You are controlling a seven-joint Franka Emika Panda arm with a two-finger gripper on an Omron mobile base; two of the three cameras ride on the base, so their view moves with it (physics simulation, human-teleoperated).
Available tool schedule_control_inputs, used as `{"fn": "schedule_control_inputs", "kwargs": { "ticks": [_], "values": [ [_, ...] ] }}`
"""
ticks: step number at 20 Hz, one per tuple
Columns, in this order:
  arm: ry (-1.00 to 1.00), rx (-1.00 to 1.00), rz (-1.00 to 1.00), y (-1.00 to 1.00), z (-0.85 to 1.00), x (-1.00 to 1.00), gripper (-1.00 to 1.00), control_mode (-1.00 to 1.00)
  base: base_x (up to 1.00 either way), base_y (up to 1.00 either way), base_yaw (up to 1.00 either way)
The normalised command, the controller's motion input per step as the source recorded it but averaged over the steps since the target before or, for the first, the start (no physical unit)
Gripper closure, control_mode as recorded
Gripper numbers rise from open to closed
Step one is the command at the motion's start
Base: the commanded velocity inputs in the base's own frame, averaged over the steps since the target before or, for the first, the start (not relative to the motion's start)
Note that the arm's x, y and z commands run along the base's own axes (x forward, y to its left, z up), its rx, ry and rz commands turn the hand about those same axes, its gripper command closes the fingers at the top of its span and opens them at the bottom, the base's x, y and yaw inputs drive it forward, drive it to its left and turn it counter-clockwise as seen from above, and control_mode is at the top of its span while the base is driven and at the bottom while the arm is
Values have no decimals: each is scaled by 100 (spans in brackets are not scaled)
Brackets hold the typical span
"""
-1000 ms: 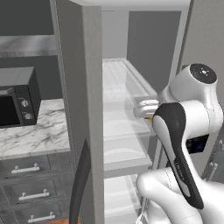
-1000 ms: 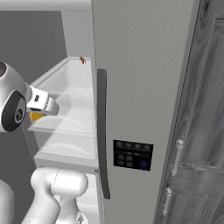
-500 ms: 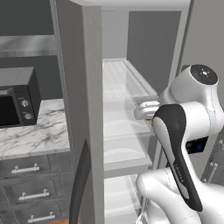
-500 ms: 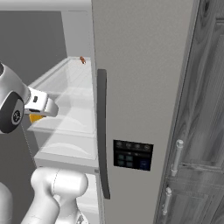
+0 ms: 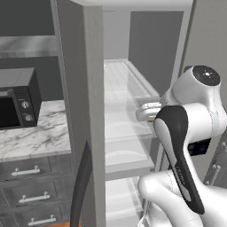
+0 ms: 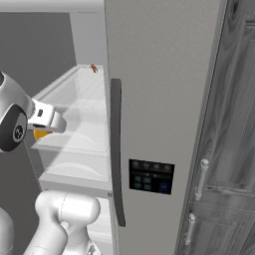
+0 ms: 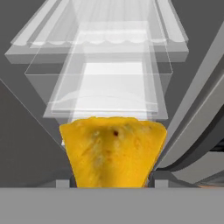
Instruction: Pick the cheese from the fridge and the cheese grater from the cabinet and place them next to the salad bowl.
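Cheese (image 7: 113, 151) is sitting between the end effector's (image 7: 107, 183) fingertips, filling the lower middle of the hand view, so the jaws are closing on it, gripping the wedge just outside the fridge (image 5: 117, 133) shelves. In the right base view a sliver of yellow is showing under the hand at the shelf's front edge. Risk, as I judge it: the wedge tapers, so it could be slipping out during a fast swing, or knocking the door edge.
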Motion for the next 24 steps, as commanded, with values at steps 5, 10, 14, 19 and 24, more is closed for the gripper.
{"fn": "schedule_control_inputs", "kwargs": {
  "ticks": [5,10,14,19,24],
  "values": [
    [0,0,0,0,0,0,100,100,0,0,0],
    [0,0,0,0,0,0,100,100,0,0,0],
    [0,0,0,0,0,0,100,100,0,0,0],
    [0,0,0,0,0,0,100,100,-33,0,0],
    [0,0,0,0,0,0,100,100,-46,0,0]
  ]
}}
